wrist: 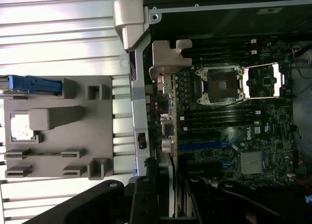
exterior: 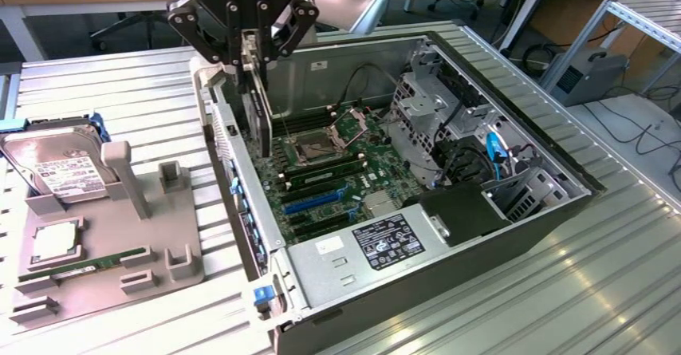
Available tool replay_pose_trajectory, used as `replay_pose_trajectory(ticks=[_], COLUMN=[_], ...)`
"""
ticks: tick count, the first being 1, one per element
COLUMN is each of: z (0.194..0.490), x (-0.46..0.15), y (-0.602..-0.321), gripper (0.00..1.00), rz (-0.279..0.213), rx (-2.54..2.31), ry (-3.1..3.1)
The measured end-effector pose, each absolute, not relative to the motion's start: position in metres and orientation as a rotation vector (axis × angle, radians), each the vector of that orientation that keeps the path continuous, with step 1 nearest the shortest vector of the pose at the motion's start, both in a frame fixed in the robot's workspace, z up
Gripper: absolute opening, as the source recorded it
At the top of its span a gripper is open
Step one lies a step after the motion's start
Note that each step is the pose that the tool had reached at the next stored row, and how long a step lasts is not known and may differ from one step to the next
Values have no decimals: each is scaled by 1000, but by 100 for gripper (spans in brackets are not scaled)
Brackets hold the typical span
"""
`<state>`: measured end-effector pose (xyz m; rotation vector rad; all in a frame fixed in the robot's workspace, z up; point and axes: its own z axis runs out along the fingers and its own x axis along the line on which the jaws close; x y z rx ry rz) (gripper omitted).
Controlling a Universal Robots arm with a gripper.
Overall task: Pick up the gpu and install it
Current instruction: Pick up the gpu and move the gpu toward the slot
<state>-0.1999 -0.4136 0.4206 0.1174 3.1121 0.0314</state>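
Observation:
My gripper [exterior: 247, 56] hangs over the open computer case [exterior: 511, 100], shut on the top edge of the gpu [exterior: 255, 116]. The card is a thin dark board held on edge, pointing down toward the motherboard [exterior: 319, 187] near the case's rear wall at the exterior view's left. In the wrist view the gpu [wrist: 172, 131] appears edge-on with its silvery bracket [wrist: 165, 58] at the far end, and the gripper [wrist: 170, 204] clamps it between dark fingers [wrist: 145, 202]. The card's lower edge is still well above the board, to the side of the slots.
A grey fixture tray [exterior: 159, 251] at the exterior view's left carries a hard drive [exterior: 59, 167], a CPU [exterior: 56, 243] and a green memory stick [exterior: 96, 263]. Inside the case are blue slots [exterior: 314, 202], the power supply [exterior: 388, 243], a drive cage [exterior: 431, 108] and cables.

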Motion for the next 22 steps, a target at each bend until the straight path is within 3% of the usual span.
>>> replay_pose_trajectory(ticks=[22], z=[418], x=[-178], y=[-414], gripper=[27], rz=[30], rx=[117], ry=[3112])
